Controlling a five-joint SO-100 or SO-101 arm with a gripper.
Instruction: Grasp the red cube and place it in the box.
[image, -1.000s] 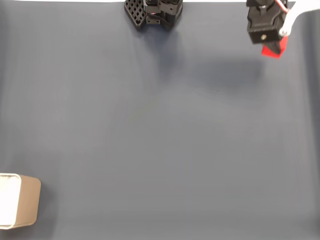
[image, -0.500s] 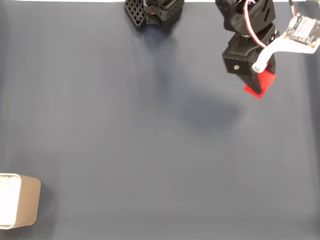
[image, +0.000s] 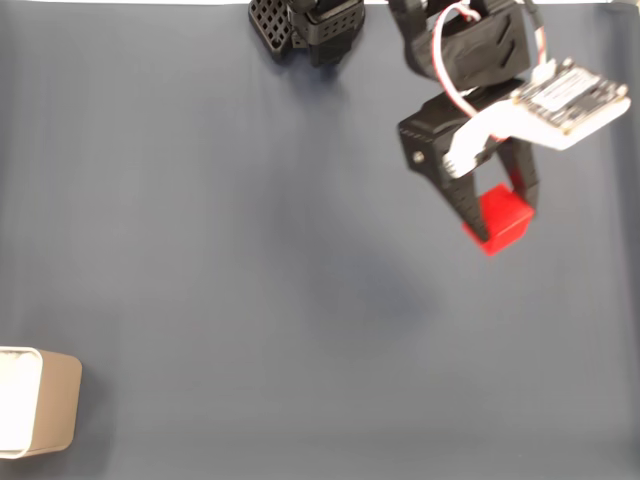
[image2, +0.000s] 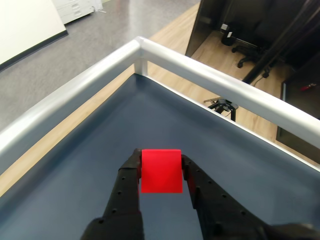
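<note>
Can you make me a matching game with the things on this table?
Things:
1. red cube
2. box
3. hand
4. table

Clues:
A. dark blue-grey, spread under everything
B. tan outside, at the lower left edge of the fixed view
C. black, closed on something
D. pinched between two fingers

Pairs: 1-D, 2-B, 3-C, 4-A

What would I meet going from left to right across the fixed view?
The box at the lower left edge, then the arm's base at the top, then the gripper holding the red cube.
</note>
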